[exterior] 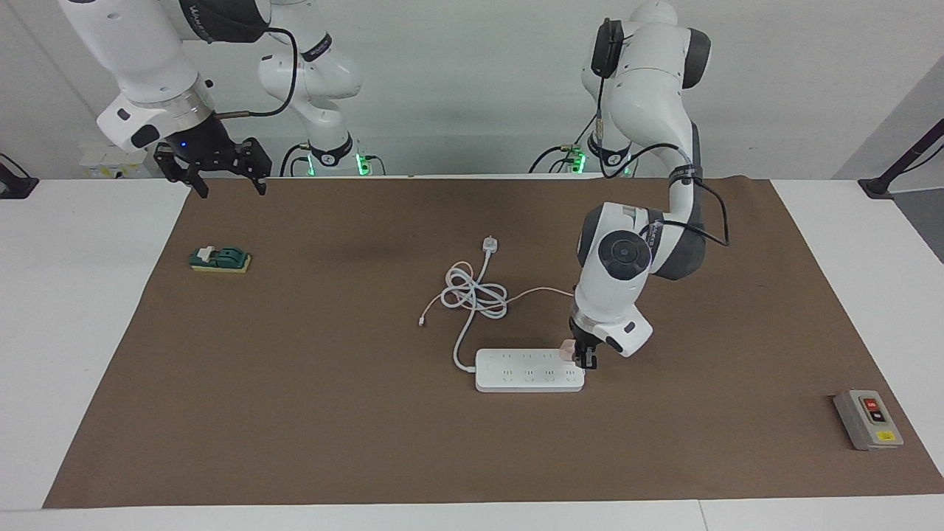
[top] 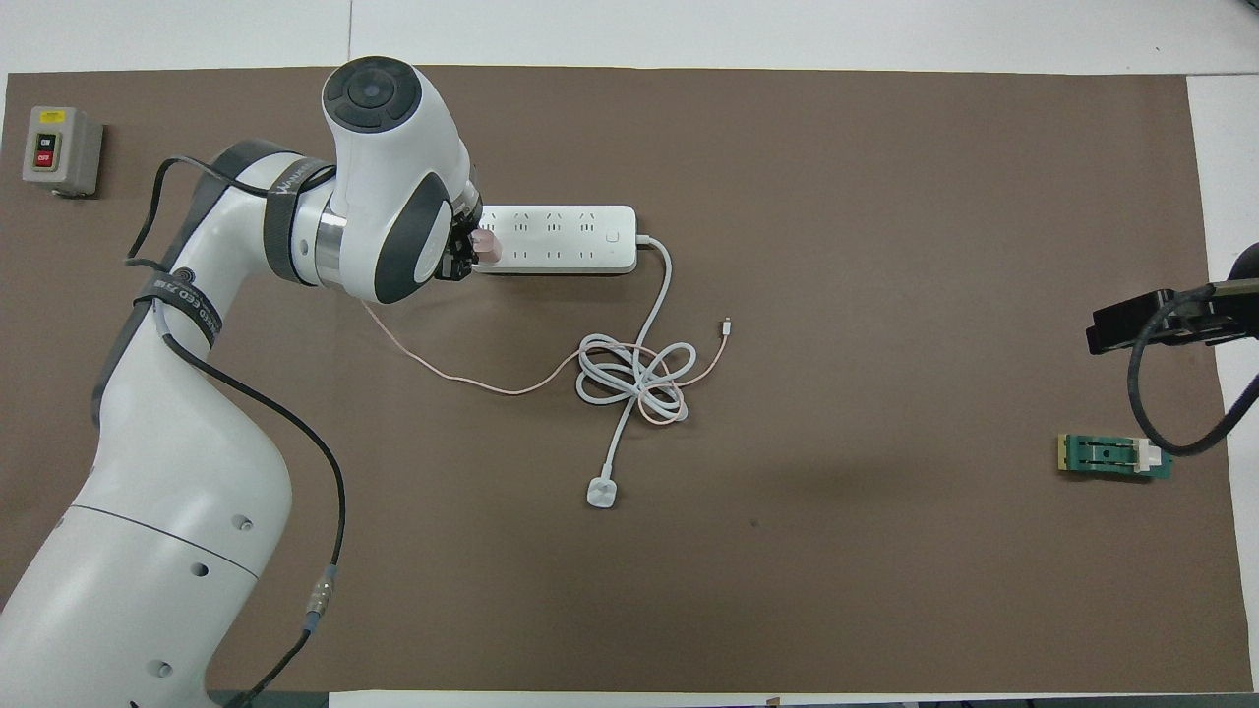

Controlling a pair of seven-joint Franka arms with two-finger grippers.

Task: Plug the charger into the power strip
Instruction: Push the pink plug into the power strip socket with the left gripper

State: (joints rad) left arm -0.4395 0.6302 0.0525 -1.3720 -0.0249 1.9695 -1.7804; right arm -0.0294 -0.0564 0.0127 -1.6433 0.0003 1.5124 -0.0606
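The white power strip lies mid-table on the brown mat. My left gripper is down at the strip's end toward the left arm, shut on the pale pink charger. The charger sits against the strip's top at that end; I cannot tell if its prongs are in the holes. Its thin pink cable trails back toward the robots. My right gripper hangs open and empty, raised over the mat's edge near the right arm's base; the right arm waits.
The strip's thick white cord lies coiled nearer to the robots, ending in a white round plug. A green switch is toward the right arm's end. A grey button box is toward the left arm's end.
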